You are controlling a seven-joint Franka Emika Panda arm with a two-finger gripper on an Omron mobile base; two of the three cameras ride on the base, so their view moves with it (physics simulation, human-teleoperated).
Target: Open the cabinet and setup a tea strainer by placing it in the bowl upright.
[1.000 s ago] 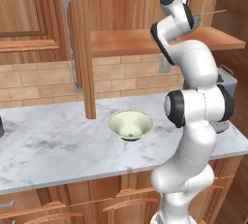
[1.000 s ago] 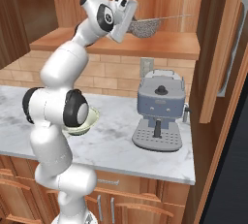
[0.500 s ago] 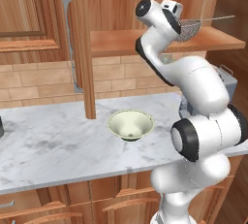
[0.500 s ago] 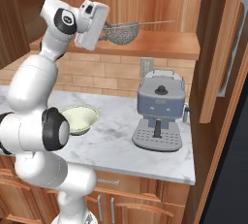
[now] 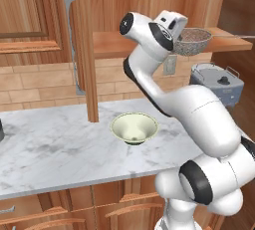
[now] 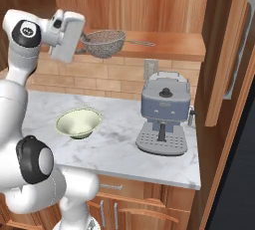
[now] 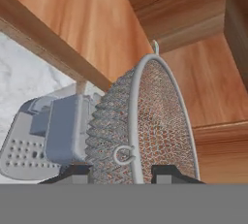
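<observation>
Claw [image 6: 83,46] clamps strainer [image 6: 104,43] rim, held level off shelf [image 6: 164,50]; bowl [image 6: 78,123] below on surface [image 6: 119,144].

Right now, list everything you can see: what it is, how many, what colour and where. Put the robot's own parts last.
tea strainer: one, silver-grey mesh, held in the air in front of the open cabinet shelf, thin handle pointing away from the gripper.
bowl: one, pale cream-green, on the marble counter, nothing in it.
cabinet: one, reddish-brown wood, on the wall above the counter, door swung open, silver bar handle.
coffee machine: one, blue-grey, on the counter to the right of the bowl.
counter: one, white-grey marble, over wooden base cabinets.
wall socket: one, pale, on the brick wall behind the coffee machine.
gripper: one, dark fingertips, closed on the strainer's rim.
</observation>
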